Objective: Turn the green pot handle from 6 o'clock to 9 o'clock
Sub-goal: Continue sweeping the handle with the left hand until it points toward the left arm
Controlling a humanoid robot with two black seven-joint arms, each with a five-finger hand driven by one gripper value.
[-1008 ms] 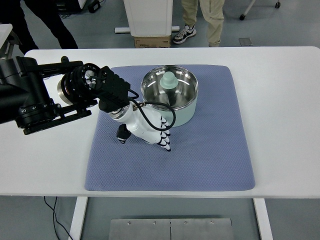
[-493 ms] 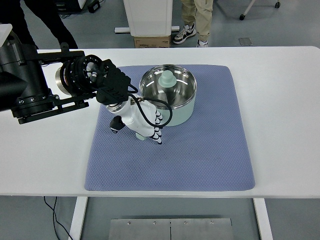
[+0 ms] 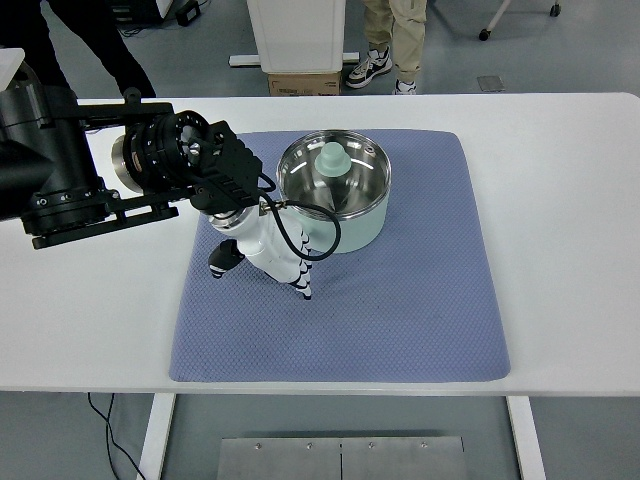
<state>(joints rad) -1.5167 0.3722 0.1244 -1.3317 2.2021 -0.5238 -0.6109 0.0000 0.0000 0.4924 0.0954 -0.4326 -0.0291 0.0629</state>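
The pale green pot [image 3: 362,228] with a steel inside stands at the back middle of the blue mat [image 3: 400,300]. A green knob [image 3: 333,160] shows in its middle. I see no handle; the pot's lower left side is covered by my left hand [image 3: 264,266]. That white hand with black fingertips [image 3: 301,285] lies against the pot's lower left wall, fingers stretched down and to the right and the thumb [image 3: 222,258] out to the left. Nothing shows between the fingers. The black left arm [image 3: 70,190] comes in from the left edge.
The mat lies on a white table [image 3: 560,250]. Beyond the far edge stand a white cabinet [image 3: 295,30], a cardboard box [image 3: 300,83] and a person's legs [image 3: 405,40]. Another person's dark trousers [image 3: 100,45] show at the top left.
My left hand has swept left and slightly up along the pot's lower side. The pot has shifted a little to the left. The person behind the table has stepped.
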